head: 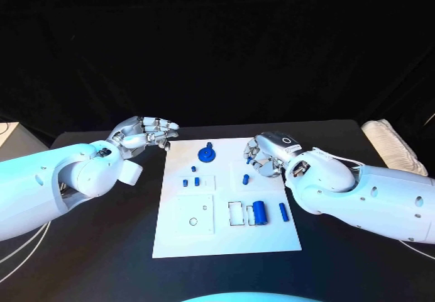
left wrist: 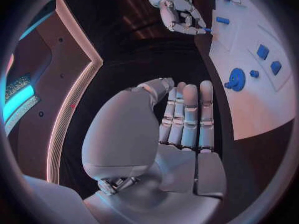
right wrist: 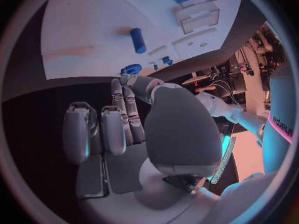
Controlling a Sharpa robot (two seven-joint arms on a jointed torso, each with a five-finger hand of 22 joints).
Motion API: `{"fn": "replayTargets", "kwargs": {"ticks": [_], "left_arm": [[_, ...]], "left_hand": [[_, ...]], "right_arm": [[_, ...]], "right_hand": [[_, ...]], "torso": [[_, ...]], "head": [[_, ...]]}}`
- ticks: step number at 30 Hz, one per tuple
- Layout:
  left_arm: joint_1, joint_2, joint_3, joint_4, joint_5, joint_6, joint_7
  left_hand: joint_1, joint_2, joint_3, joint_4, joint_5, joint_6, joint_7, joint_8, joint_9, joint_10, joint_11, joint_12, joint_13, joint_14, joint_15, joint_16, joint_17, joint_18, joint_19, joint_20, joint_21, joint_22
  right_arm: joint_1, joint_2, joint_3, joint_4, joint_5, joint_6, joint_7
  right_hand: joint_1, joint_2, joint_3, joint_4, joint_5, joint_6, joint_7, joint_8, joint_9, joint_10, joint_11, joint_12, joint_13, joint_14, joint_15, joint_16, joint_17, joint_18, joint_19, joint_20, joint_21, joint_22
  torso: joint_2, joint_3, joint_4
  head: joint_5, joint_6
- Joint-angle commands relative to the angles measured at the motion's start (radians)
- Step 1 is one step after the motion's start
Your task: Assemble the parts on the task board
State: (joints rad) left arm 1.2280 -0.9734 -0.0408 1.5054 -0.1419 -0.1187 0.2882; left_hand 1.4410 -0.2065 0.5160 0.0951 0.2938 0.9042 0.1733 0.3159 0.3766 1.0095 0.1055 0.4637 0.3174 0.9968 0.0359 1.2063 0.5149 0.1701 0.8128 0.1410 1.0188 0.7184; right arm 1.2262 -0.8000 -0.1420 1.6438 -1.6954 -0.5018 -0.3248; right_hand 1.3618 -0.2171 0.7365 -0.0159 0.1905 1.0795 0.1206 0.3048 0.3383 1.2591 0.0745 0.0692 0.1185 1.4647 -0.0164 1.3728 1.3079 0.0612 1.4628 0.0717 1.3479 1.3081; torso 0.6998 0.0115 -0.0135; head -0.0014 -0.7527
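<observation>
The white task board (head: 227,233) lies in the middle of the black table. On it sit a round blue part (head: 207,153), three small blue pieces (head: 193,168), a short blue peg (head: 246,179), a thick blue cylinder (head: 260,212) in a slot, and a thin blue bar (head: 283,211). My right hand (head: 266,154) hovers over the board's far right part, and its fingertips pinch a small blue piece (left wrist: 207,30). Beyond the board's far left corner, my left hand (head: 145,133) hangs above the table, its fingers (left wrist: 190,114) side by side around nothing.
A folded white cloth (head: 391,146) lies at the table's right edge. Bare black table surrounds the board on every side. The board's near half shows outlined recesses (head: 193,214).
</observation>
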Motion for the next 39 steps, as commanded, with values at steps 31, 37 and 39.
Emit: {"fn": "replayTargets", "kwargs": {"ticks": [31, 37, 39], "left_arm": [[0.0, 0.031, 0.001, 0.024, 0.004, -0.018, 0.006], [0.0, 0.034, 0.001, 0.022, 0.004, -0.017, 0.003], [0.0, 0.034, 0.001, 0.021, 0.004, -0.016, 0.002]], "left_hand": [[0.004, -0.002, -0.002, -0.002, 0.003, -0.006, 0.001, 0.001, 0.001, -0.008, 0.0, 0.003, -0.002, -0.004, 0.004, -0.007, -0.002, 0.014, 0.004, 0.002, -0.006, -0.002], [0.004, -0.002, -0.002, -0.002, 0.003, -0.006, 0.001, 0.001, 0.001, -0.008, 0.0, 0.003, -0.002, -0.004, 0.004, -0.007, -0.002, 0.014, 0.004, 0.002, -0.006, -0.002], [0.004, -0.002, -0.002, -0.002, 0.003, -0.006, 0.001, 0.001, 0.001, -0.008, 0.0, 0.003, -0.002, -0.004, 0.004, -0.007, -0.002, 0.014, 0.004, 0.002, -0.006, -0.002]], "right_arm": [[-0.126, 0.2, -0.022, 0.008, -0.024, 0.002, 0.05], [-0.132, 0.203, -0.024, 0.009, -0.027, 0.01, 0.049], [-0.134, 0.203, -0.024, 0.01, -0.028, 0.015, 0.049]], "right_hand": [[-0.007, 0.006, 0.005, -0.006, 0.004, 0.005, 0.004, 0.003, 0.002, 0.022, -0.016, 0.0, 0.0, 0.052, -0.008, -0.001, 0.02, -0.013, 0.039, 0.001, -0.005, 0.126], [-0.007, 0.006, 0.006, -0.007, 0.004, 0.005, 0.005, 0.002, 0.003, 0.022, -0.016, 0.0, -0.001, 0.052, -0.008, -0.001, 0.02, -0.013, 0.038, 0.001, -0.005, 0.126], [-0.008, 0.007, 0.006, -0.007, 0.004, 0.004, 0.005, 0.002, 0.003, 0.022, -0.016, -0.001, -0.001, 0.052, -0.008, -0.001, 0.02, -0.013, 0.038, 0.001, -0.005, 0.126]], "torso": [[0.001, -0.002, 0.0011], [0.001, -0.0006, -0.0002], [0.001, -0.0006, -0.0003]], "head": [[0.112, -0.053], [0.121, -0.06], [0.122, -0.062]]}}
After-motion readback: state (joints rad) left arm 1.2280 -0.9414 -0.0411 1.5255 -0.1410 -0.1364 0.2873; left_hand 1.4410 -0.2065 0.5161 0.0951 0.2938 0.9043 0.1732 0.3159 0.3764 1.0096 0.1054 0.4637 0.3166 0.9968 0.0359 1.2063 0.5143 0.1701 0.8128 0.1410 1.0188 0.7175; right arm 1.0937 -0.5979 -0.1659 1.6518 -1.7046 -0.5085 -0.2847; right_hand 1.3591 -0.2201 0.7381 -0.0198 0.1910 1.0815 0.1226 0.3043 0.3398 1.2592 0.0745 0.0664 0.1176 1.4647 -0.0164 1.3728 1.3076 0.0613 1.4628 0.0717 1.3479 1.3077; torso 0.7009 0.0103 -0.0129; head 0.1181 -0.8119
